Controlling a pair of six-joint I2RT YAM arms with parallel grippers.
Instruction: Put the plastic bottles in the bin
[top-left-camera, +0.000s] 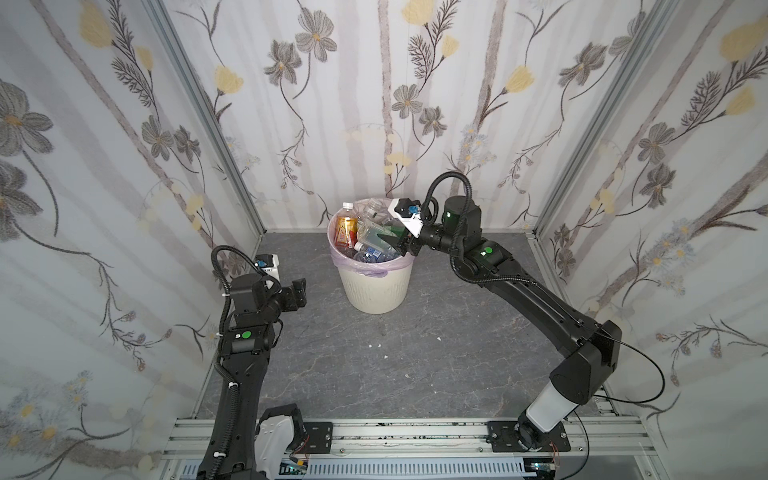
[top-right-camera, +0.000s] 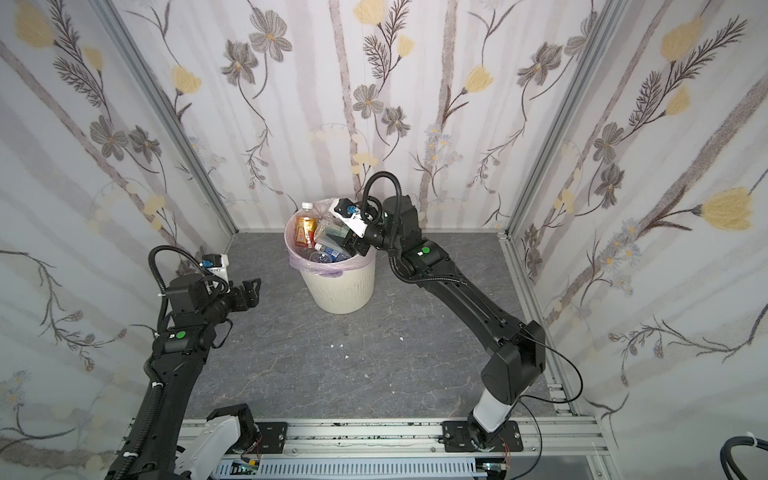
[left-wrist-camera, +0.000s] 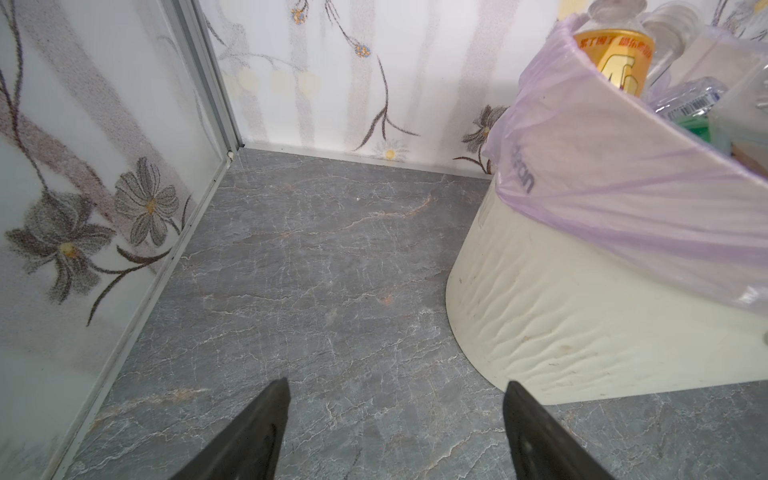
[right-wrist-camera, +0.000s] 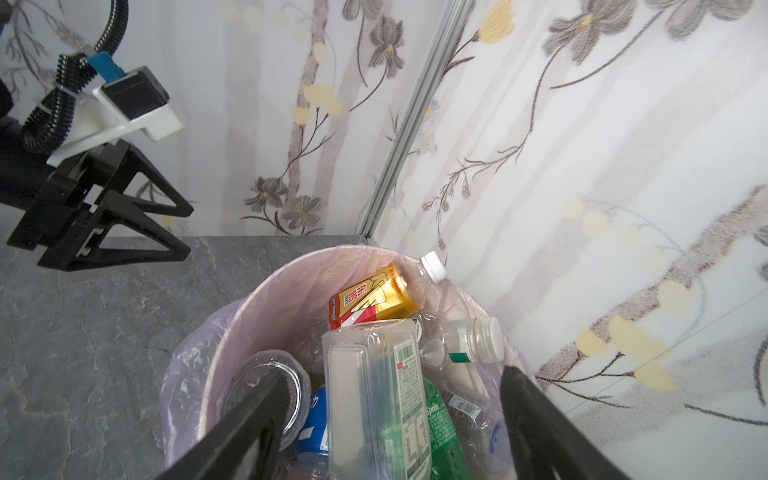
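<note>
the task looks all but finished. the bin (top-left-camera: 376, 291) stands toward the back of the grey worktop (top-left-camera: 415, 361), near the rear wall. the plastic bottles (top-left-camera: 368, 241) are heaped inside it up to the rim and a little above, within the lilac liner bag (left-wrist-camera: 623, 166). in both top views no bottle lies on the worktop; only a few white scraps (top-left-camera: 376, 345) sit in the open in front of the bin.

the right pincer (right-wrist-camera: 397, 374) hangs over the mouth of the bin with its jaws spread wide. a clear bottle (right-wrist-camera: 374, 399) with a white label lies on top of the heap between them. there is a gap on either side of it, so nothing is gripped and it seems to rest on the pile by its own weight. around it show an amber bottle (right-wrist-camera: 374, 297) with a red label, leaning at the far rim, and a green bottle (right-wrist-camera: 442, 432).

the left pincer (left-wrist-camera: 397, 382) hovers beside the bin above bare worktop, jaws well apart and empty.

by this, every bottle in sight is in the bin. what seems left is only to lift the right arm clear. the heap is high, so the top bottles could be dragged over the rim. whether a bottle hides behind the bin or under the arms cannot be told.
</note>
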